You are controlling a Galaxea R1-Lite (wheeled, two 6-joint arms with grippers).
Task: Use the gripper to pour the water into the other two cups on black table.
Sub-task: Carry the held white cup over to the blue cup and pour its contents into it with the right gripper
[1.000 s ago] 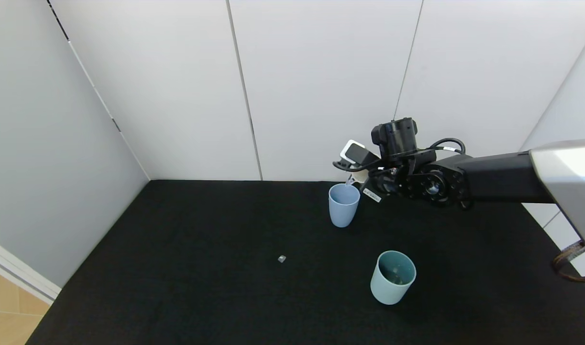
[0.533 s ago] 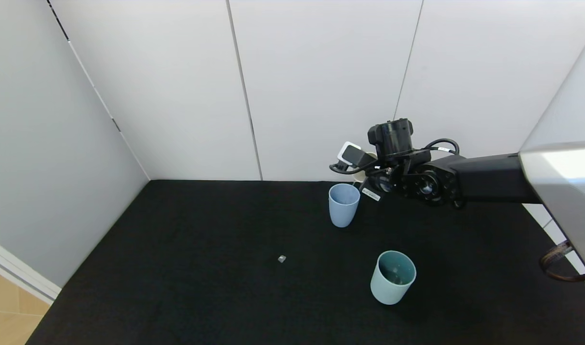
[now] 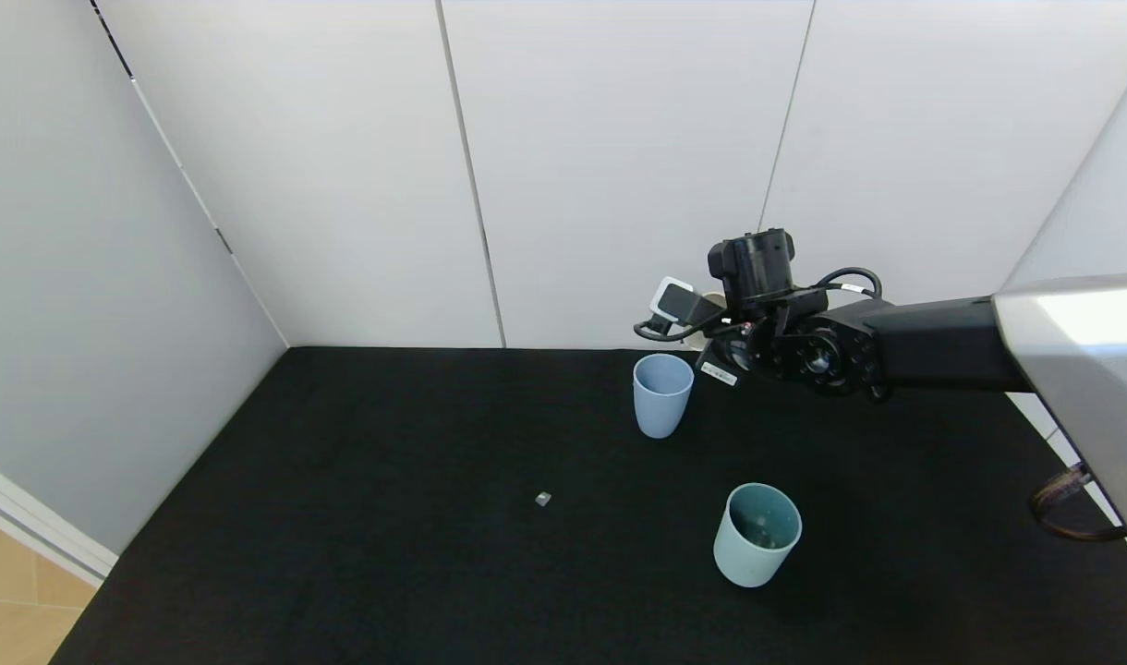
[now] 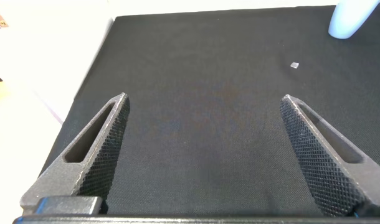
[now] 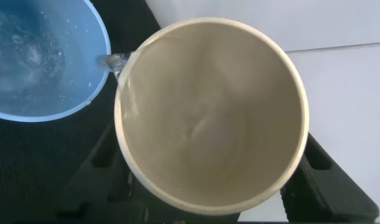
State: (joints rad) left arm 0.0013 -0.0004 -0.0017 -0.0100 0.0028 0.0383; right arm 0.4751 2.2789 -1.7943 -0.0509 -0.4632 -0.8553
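While the right hand (image 3: pixel 702 334) grips the beige cup (image 5: pixel 209 115) tilted over the blue cup (image 3: pixel 661 395), water (image 5: pixel 118 61) dribbles in; the left hand (image 4: pixel 202 155) hangs released above the bench (image 3: pixel 388 517).

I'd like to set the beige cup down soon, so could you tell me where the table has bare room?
The table is bare on its whole left side, past the grey speck to the wall. There is also room between the blue cup and teal cup. It is crowded at the back, where the right gripper holds the beige cup over the blue one.
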